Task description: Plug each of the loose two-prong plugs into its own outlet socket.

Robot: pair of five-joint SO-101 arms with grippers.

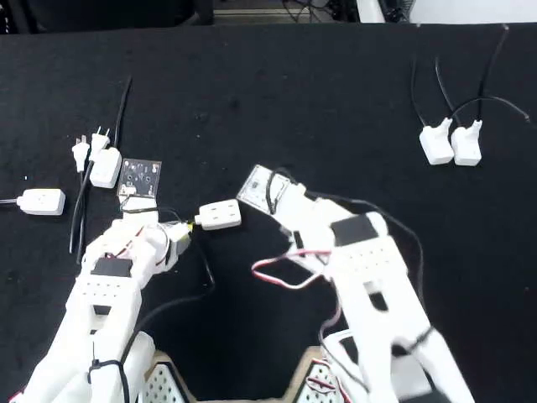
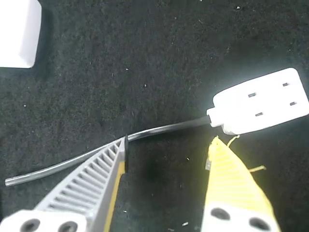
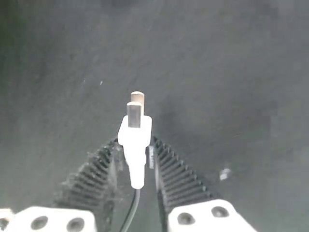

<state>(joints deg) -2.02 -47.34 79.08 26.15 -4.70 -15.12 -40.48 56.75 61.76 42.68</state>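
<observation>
From above, a white socket (image 1: 220,214) lies on the black worktop (image 1: 252,84) beside the left claw (image 1: 185,228). The left wrist shows that claw open over the socket's cord (image 2: 164,129). The right wrist shows the right claw (image 3: 135,142) clamping a plug (image 3: 135,128), prongs free.

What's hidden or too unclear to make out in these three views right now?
High view: the held plug, hidden under the right arm.
Left wrist view: a white block, cut off at the edge.
High view: the far white pair, too small to tell plugs from sockets.
</observation>
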